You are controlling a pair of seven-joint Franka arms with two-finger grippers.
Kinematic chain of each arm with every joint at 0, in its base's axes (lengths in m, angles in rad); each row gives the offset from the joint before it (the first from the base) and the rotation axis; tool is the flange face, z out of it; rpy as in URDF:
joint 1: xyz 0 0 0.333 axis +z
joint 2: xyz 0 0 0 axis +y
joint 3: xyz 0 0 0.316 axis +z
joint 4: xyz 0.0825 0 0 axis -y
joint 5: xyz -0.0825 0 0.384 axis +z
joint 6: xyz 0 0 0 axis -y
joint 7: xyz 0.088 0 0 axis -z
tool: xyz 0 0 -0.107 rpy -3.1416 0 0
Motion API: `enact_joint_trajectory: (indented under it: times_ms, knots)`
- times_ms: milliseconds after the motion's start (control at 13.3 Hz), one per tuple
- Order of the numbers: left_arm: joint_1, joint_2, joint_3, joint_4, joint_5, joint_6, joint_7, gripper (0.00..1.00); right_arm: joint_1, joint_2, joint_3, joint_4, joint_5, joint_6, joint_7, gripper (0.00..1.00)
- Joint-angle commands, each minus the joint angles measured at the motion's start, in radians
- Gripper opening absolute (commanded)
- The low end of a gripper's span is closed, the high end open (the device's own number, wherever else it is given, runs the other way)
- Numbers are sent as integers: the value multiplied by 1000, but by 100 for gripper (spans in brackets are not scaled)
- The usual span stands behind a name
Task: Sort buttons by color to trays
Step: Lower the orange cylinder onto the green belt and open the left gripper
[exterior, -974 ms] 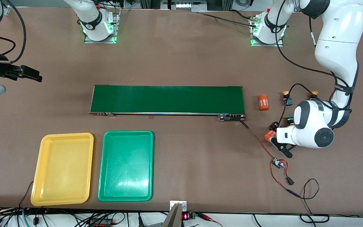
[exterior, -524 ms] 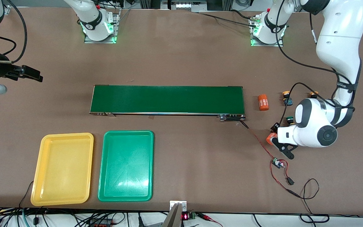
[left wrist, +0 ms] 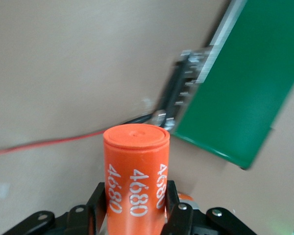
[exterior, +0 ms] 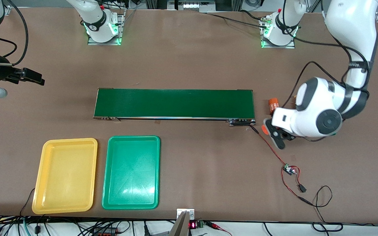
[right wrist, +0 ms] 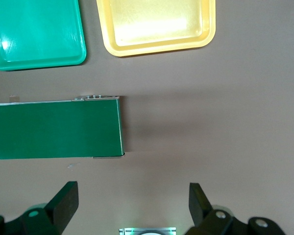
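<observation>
Orange cylinder [left wrist: 136, 178] marked 4680 clamped in left gripper [left wrist: 137, 215].

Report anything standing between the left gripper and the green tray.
Nothing standing: only a thin red cable lies on the table between the left gripper and the green tray; the conveyor belt sits farther from the camera than that stretch. The gripper's jaws, though, grip an orange cylinder, not a button.
</observation>
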Motion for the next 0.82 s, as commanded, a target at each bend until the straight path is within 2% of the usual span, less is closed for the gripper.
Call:
enact_joint_trajectory:
  times_ms: [0,225,524,599,749]
  knots:
    - [6,-68,-43,-103,-14,20,127,0,-1,-3,1,0,13,6,1,100]
    - [5,-71,-112,-154,-7,81,240,0,-1,-4,2,0,13,4,3,100]
    - [0,-75,-152,-238,12,141,305,0,-1,-3,1,0,13,4,3,100]
    - [-9,-79,-157,-261,25,162,317,0,-1,-4,1,0,13,4,3,100]
    - [-17,-77,-218,-298,91,201,326,0,-3,-4,1,0,13,4,3,100]
